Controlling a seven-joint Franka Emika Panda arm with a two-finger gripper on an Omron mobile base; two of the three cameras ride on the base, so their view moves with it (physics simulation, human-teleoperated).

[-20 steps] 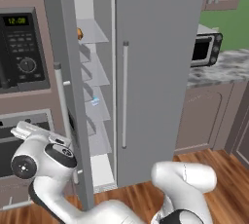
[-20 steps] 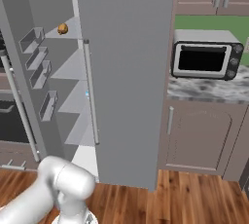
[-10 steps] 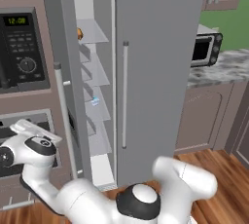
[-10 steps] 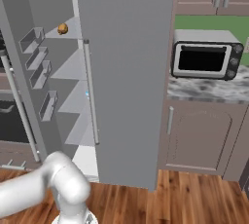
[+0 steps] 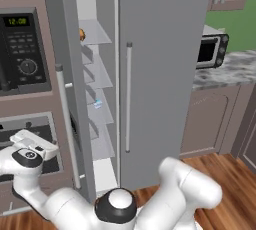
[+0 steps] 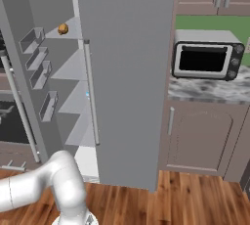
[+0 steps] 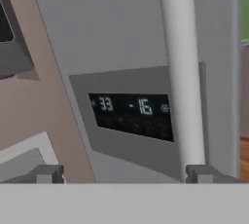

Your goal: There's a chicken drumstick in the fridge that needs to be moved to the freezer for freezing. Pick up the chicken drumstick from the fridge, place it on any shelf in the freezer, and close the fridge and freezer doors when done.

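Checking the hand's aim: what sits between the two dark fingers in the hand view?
The open freezer door's silver bar handle and dark temperature display.

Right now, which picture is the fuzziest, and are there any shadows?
Hand view: fuzziest, the door panel digits smeared but readable. Left base view: soft, the drumstick a small blur. Right base view: sharper, with grey shadows under the freezer shelves.
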